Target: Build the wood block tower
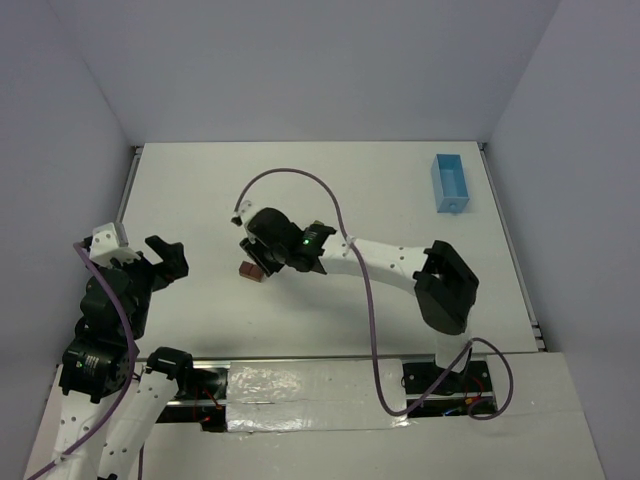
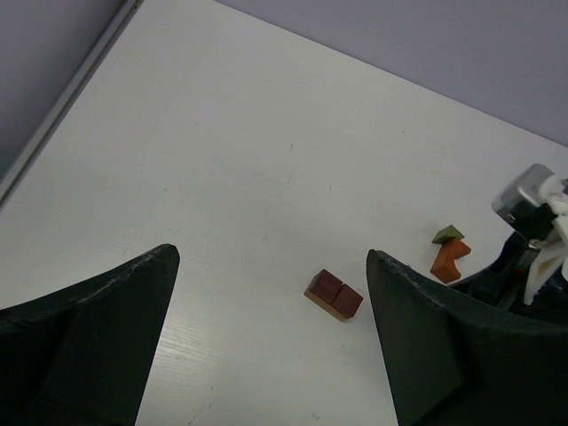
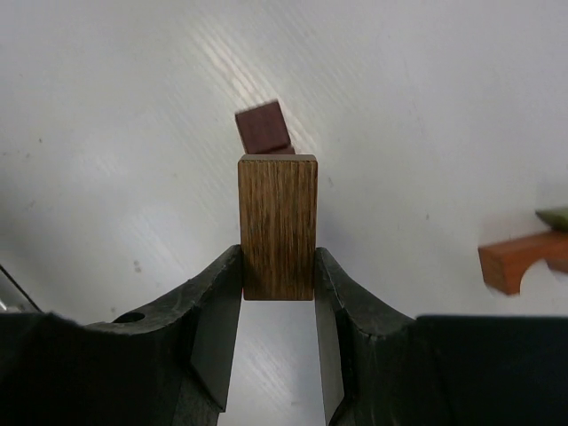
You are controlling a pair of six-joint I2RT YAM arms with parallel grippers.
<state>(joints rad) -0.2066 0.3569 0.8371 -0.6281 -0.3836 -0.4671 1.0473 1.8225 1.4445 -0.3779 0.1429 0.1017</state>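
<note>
My right gripper (image 3: 278,257) is shut on a brown wood block (image 3: 278,222), a flat oblong piece pinched at its near end between both fingers. Just beyond the block's far end sits the tower (image 3: 263,127); whether they touch I cannot tell. The tower (image 2: 335,295) is two reddish cubes side by side on a tan base. From above, my right gripper (image 1: 258,258) hovers just to the right of the tower (image 1: 250,270). An orange notched block (image 2: 451,258) and a green piece (image 2: 448,234) lie to its right. My left gripper (image 2: 271,257) is open and holds nothing, well left of the tower.
A light-blue tray (image 1: 451,183) stands at the back right of the white table (image 1: 330,190). A purple cable (image 1: 300,175) loops over the right arm. A raised rail (image 2: 80,84) borders the table's left edge.
</note>
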